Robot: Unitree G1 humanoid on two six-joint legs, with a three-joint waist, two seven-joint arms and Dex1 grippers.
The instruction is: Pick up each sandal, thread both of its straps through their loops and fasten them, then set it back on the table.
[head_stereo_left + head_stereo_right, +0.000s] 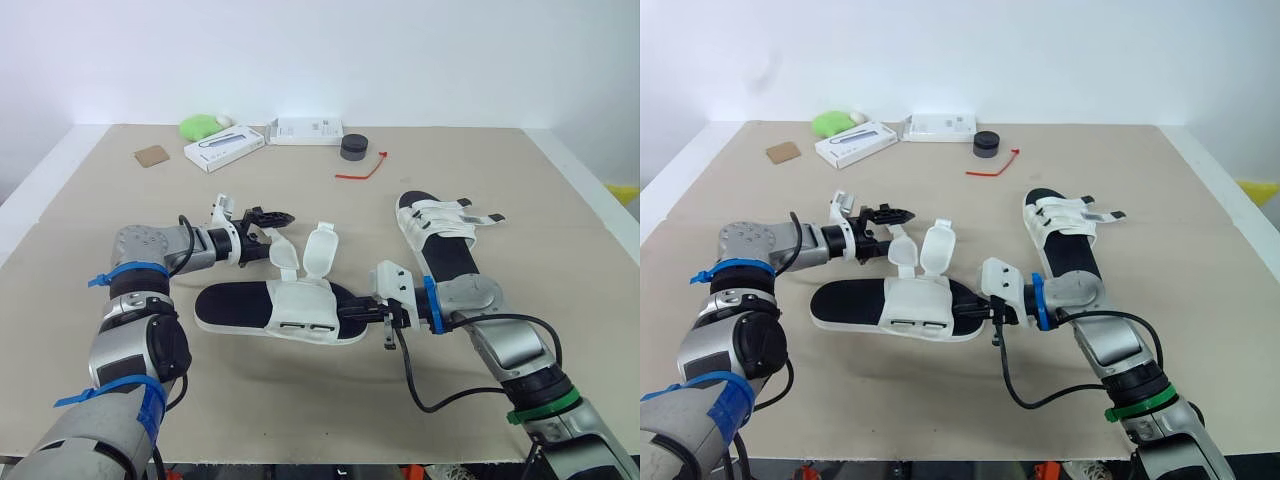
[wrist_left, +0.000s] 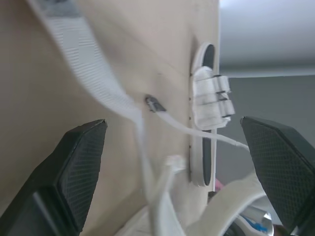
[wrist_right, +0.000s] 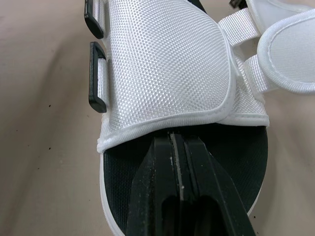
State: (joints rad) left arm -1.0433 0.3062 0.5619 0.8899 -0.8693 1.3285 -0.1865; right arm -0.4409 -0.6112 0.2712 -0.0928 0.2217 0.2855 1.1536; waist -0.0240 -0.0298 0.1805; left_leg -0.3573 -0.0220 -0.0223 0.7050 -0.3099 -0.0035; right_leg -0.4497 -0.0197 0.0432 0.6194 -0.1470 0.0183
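A black-soled sandal (image 1: 235,305) with a white upper (image 3: 162,64) lies mid-table, both straps (image 1: 322,250) flipped up and loose. My right gripper (image 1: 378,312) is at its toe end, shut, with the fingers (image 3: 179,162) lying on the black footbed and their tips at the edge of the upper. My left gripper (image 1: 268,230) hovers open beside the raised straps; one strap (image 2: 93,73) hangs between its spread fingers (image 2: 78,167). The second sandal (image 1: 440,240) lies to the right with its straps across the upper and their ends (image 1: 482,216) sticking out.
At the table's far side sit a green object (image 1: 200,126), two white boxes (image 1: 224,148) (image 1: 305,131), a black round puck (image 1: 353,148), a red tie (image 1: 362,170) and a brown card (image 1: 152,155). The table edge (image 1: 590,190) runs along the right.
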